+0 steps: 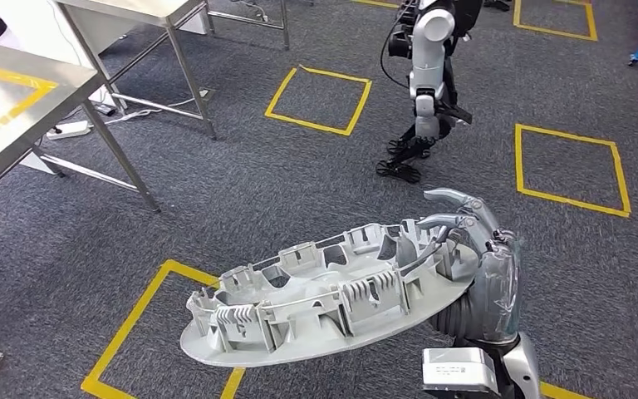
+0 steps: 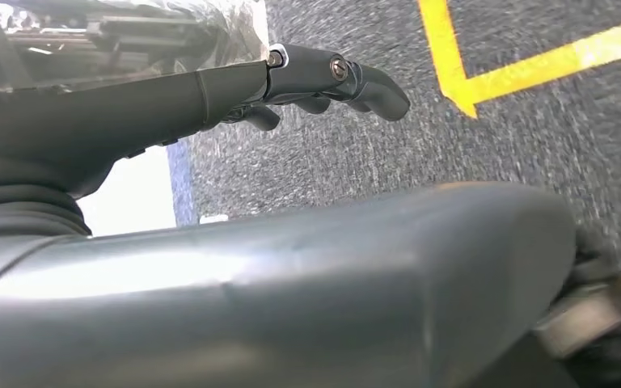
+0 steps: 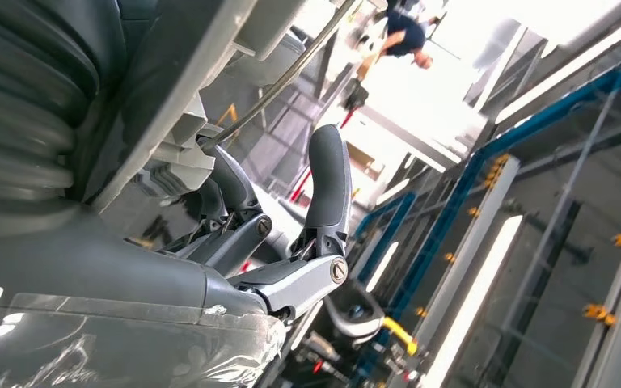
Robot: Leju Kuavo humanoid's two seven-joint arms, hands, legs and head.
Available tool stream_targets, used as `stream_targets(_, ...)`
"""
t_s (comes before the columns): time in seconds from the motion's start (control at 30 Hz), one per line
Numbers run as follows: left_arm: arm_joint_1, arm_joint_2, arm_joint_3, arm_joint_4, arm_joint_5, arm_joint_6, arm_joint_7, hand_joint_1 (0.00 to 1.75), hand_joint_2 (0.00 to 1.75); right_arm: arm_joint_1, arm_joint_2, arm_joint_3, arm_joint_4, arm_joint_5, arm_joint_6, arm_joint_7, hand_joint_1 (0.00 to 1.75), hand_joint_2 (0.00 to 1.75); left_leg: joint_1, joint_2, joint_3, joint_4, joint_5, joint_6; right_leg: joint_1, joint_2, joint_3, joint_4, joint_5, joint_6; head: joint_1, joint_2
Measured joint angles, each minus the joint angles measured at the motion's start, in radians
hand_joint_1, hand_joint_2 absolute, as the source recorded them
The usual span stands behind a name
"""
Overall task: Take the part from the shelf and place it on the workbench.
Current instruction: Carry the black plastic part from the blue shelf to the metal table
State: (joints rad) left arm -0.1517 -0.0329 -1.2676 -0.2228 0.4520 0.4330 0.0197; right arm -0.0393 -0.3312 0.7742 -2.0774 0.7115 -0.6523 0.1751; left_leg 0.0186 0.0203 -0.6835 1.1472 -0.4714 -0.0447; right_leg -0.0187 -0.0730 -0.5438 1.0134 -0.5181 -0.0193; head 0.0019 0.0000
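**One grey part held over carpet**

Item 1, nearest: one large grey plastic disc-shaped part (image 1: pixel 332 303), ribbed face up, tilted, carried above the floor. One right robot hand (image 1: pixel 473 249) grips its right edge, fingers (image 1: pixel 457 199) curled over the rim; the part extends leftward from that robot hand. In the right wrist view the fingers (image 3: pixel 327 182) bend around the part's rim (image 3: pixel 186 73).

Item 2: one left robot hand (image 2: pixel 323 77), fingers slightly curled, holding nothing, above the carpet.

Surroundings: one steel counter (image 1: pixel 17 100) at upper left, well apart from the part; a second steel table (image 1: pixel 141 21) behind it; four yellow tape squares (image 1: pixel 320 100) on dark grey carpet (image 1: pixel 241 183); one other humanoid robot (image 1: pixel 428 75) standing ahead.
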Motion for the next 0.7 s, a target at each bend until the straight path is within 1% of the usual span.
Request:
stream_targets(0.03, -0.001, 0.000, 0.000, 0.000, 0.000, 0.000, 0.001, 0.00, 1.75, 0.000, 0.000, 0.000, 0.000, 0.000, 0.000, 0.000, 1.75, 1.75, -0.004, 0.024, 0.029, -0.055, 0.019, 0.003, 0.003, -0.011, 0.004, 0.003, -0.006, 0.006, -0.003, 0.000)
stream_targets(0.07, -0.003, 0.000, 0.000, 0.000, 0.000, 0.000, 0.002, 0.00, 1.75, -0.001, 0.000, 0.000, 0.001, 0.000, 0.000, 0.000, 1.75, 1.75, -0.010, 0.043, 0.047, -0.090, 0.025, 0.009, 0.005, -0.021, 0.007, 0.004, -0.011, 0.012, -0.004, 0.000)
stream_targets(0.1, -0.004, 0.000, 0.000, 0.000, 0.000, 0.000, 0.002, 0.00, 1.75, -0.002, 0.000, 0.000, 0.001, 0.000, 0.000, 0.000, 1.75, 1.75, -0.015, 0.052, 0.053, -0.103, 0.021, 0.016, 0.008, -0.031, 0.009, 0.004, -0.014, 0.018, -0.003, 0.000)
stream_targets(0.13, -0.004, 0.000, 0.000, 0.000, 0.000, 0.000, 0.003, 0.00, 1.75, -0.003, 0.000, 0.001, 0.002, 0.000, 0.000, -0.001, 1.75, 1.75, -0.019, 0.046, 0.053, -0.107, 0.019, 0.026, 0.010, -0.043, 0.011, 0.004, -0.016, 0.023, -0.001, 0.000)
stream_targets(0.17, -0.003, 0.001, 0.000, 0.000, 0.000, 0.000, 0.004, 0.00, 1.75, -0.004, 0.000, 0.001, 0.003, 0.000, 0.000, -0.001, 1.75, 1.75, -0.020, 0.034, 0.052, -0.107, 0.018, 0.034, 0.009, -0.053, 0.014, 0.002, -0.019, 0.028, 0.002, 0.000)
stream_targets(0.2, -0.001, 0.002, 0.000, 0.000, 0.000, 0.000, 0.004, 0.00, 1.75, -0.006, 0.001, 0.001, 0.004, 0.000, 0.000, -0.001, 1.75, 1.75, -0.019, 0.022, 0.052, -0.110, 0.019, 0.040, 0.006, -0.047, 0.015, 0.006, -0.027, 0.032, 0.004, 0.000)
stream_targets(0.23, -0.001, 0.004, 0.000, 0.000, 0.000, 0.000, 0.006, 0.00, 1.75, -0.007, 0.001, 0.000, 0.004, 0.000, 0.000, -0.001, 1.75, 1.75, -0.018, 0.010, 0.052, -0.112, 0.020, 0.047, 0.003, -0.026, 0.007, 0.026, -0.042, 0.035, 0.006, 0.000)
stream_targets(0.27, -0.002, 0.004, 0.000, 0.000, 0.000, 0.000, 0.006, 0.00, 1.75, -0.007, 0.001, 0.000, 0.004, -0.001, 0.000, -0.001, 1.75, 1.75, -0.016, -0.002, 0.054, -0.114, 0.020, 0.053, 0.001, 0.004, -0.012, 0.066, -0.065, 0.036, 0.011, 0.000)
stream_targets(0.3, -0.004, 0.005, 0.001, 0.000, 0.000, 0.000, 0.007, 0.00, 1.75, -0.007, 0.001, 0.000, 0.004, -0.002, 0.001, -0.001, 1.75, 1.75, -0.015, -0.014, 0.054, -0.114, 0.020, 0.058, 0.000, 0.037, -0.045, 0.128, -0.093, 0.035, 0.016, 0.000)
stream_targets(0.33, -0.006, 0.005, 0.001, 0.000, 0.000, -0.001, 0.008, 0.00, 1.75, -0.007, 0.001, 0.001, 0.005, -0.004, 0.002, -0.001, 1.75, 1.75, -0.016, -0.027, 0.054, -0.114, 0.020, 0.062, 0.000, 0.058, -0.086, 0.200, -0.119, 0.032, 0.021, 0.000)
stream_targets(0.37, -0.006, 0.005, 0.001, 0.000, 0.001, -0.002, 0.009, 0.00, 1.75, -0.006, 0.001, 0.001, 0.007, -0.007, 0.004, -0.001, 1.75, 1.75, -0.018, -0.041, 0.055, -0.114, 0.019, 0.064, 0.001, 0.066, -0.123, 0.260, -0.133, 0.030, 0.026, 0.000)
stream_targets(0.4, -0.006, 0.005, 0.001, 0.000, 0.003, -0.002, 0.011, 0.00, 1.75, -0.006, 0.001, 0.001, 0.008, -0.009, 0.006, -0.001, 1.75, 1.75, -0.020, -0.055, 0.056, -0.114, 0.018, 0.065, 0.002, 0.069, -0.150, 0.293, -0.130, 0.027, 0.028, 0.000)
stream_targets(0.43, -0.006, 0.005, 0.001, 0.000, 0.006, -0.003, 0.013, 0.00, 1.75, -0.007, 0.001, 0.002, 0.010, -0.011, 0.009, -0.001, 1.75, 1.75, -0.021, -0.071, 0.058, -0.113, 0.017, 0.066, 0.004, 0.071, -0.159, 0.286, -0.105, 0.023, 0.029, 0.000)
stream_targets(0.47, -0.006, 0.006, 0.001, 0.000, 0.008, -0.003, 0.014, 0.00, 1.75, -0.007, 0.001, 0.002, 0.012, -0.011, 0.012, -0.001, 1.75, 1.75, -0.022, -0.087, 0.060, -0.112, 0.016, 0.066, 0.005, 0.078, -0.149, 0.241, -0.064, 0.018, 0.030, 0.000)
stream_targets(0.5, -0.006, 0.006, 0.001, 0.000, 0.011, -0.003, 0.015, 0.00, 1.75, -0.008, 0.001, 0.002, 0.012, -0.011, 0.014, -0.001, 1.75, 1.75, -0.022, -0.102, 0.063, -0.112, 0.015, 0.065, 0.007, 0.094, -0.129, 0.174, -0.017, 0.013, 0.032, 0.000)
stream_targets(0.53, -0.006, 0.005, 0.002, 0.000, 0.011, -0.003, 0.016, 0.00, 1.75, -0.009, 0.001, 0.002, 0.013, -0.012, 0.016, -0.001, 1.75, 1.75, -0.022, -0.116, 0.063, -0.110, 0.014, 0.063, 0.006, 0.119, -0.107, 0.111, 0.018, 0.009, 0.032, 0.000)
stream_targets(0.57, -0.006, 0.004, 0.002, 0.000, 0.012, -0.003, 0.017, 0.00, 1.75, -0.011, 0.001, 0.002, 0.013, -0.013, 0.019, 0.000, 1.75, 1.75, -0.021, -0.129, 0.060, -0.108, 0.013, 0.059, 0.006, 0.140, -0.089, 0.062, 0.037, 0.007, 0.033, 0.000)
stream_targets(0.6, -0.006, 0.004, 0.002, 0.000, 0.011, -0.004, 0.019, 0.00, 1.75, -0.013, 0.001, 0.003, 0.014, -0.015, 0.022, 0.001, 1.75, 1.75, -0.019, -0.139, 0.057, -0.108, 0.014, 0.054, 0.007, 0.154, -0.079, 0.037, 0.042, 0.006, 0.033, 0.000)
stream_targets(0.63, -0.004, 0.003, 0.002, 0.000, 0.011, -0.006, 0.022, 0.00, 1.75, -0.015, 0.001, 0.003, 0.015, -0.016, 0.026, 0.002, 1.75, 1.75, -0.016, -0.150, 0.053, -0.109, 0.016, 0.048, 0.008, 0.155, -0.074, 0.029, 0.038, 0.006, 0.034, 0.000)
stream_targets(0.67, -0.002, 0.003, 0.002, 0.000, 0.011, -0.007, 0.026, 0.00, 1.75, -0.017, 0.001, 0.003, 0.015, -0.017, 0.030, 0.002, 1.75, 1.75, -0.013, -0.160, 0.051, -0.111, 0.018, 0.042, 0.008, 0.145, -0.070, 0.021, 0.037, 0.004, 0.035, 0.000)
stream_targets(0.7, 0.000, 0.003, 0.002, 0.000, 0.011, -0.008, 0.030, 0.00, 1.75, -0.019, 0.001, 0.003, 0.015, -0.018, 0.033, 0.003, 1.75, 1.75, -0.013, -0.153, 0.049, -0.110, 0.016, 0.036, 0.008, 0.133, -0.065, 0.014, 0.039, -0.001, 0.035, 0.000)
